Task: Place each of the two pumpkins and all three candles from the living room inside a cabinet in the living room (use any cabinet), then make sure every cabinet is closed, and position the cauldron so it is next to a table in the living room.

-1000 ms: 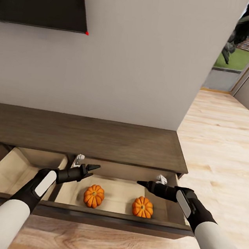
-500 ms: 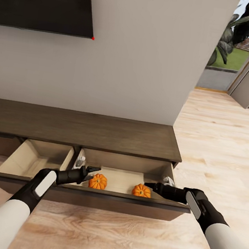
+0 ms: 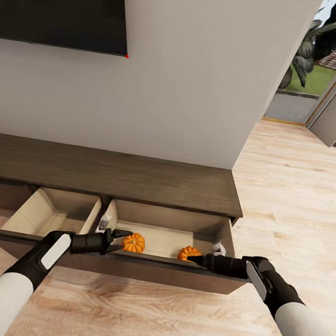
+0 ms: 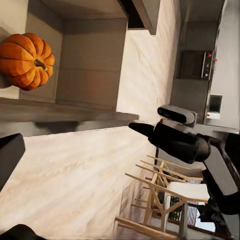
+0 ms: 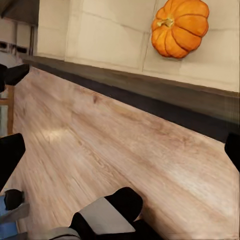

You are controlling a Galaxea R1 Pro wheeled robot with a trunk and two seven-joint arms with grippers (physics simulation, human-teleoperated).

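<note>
Two small orange pumpkins [image 3: 134,242] [image 3: 187,253] lie in the open right drawer of the long dark-brown cabinet [image 3: 108,173]. My left gripper [image 3: 120,239] hangs open at the drawer's front edge, just left of the first pumpkin [image 4: 26,60]. My right gripper [image 3: 195,258] is open too, its tip at the front edge beside the second pumpkin [image 5: 180,27], with nothing between its fingers [image 5: 11,152]. The left wrist view also catches the right gripper [image 4: 150,122] from the side. The candles and the cauldron are out of view.
The drawer front [image 3: 137,270] juts out over the wood floor [image 3: 168,317]. A second drawer [image 3: 50,210] stands open to the left. A dark TV [image 3: 57,3] hangs above. A doorway with a plant [image 3: 313,44] is at the far right. Wooden chairs [image 4: 160,200] stand behind.
The view has pulled back and the cabinet looks farther away. Both grippers have drawn back from over the drawer's inside to its front edge. The pumpkins stay in the drawer.
</note>
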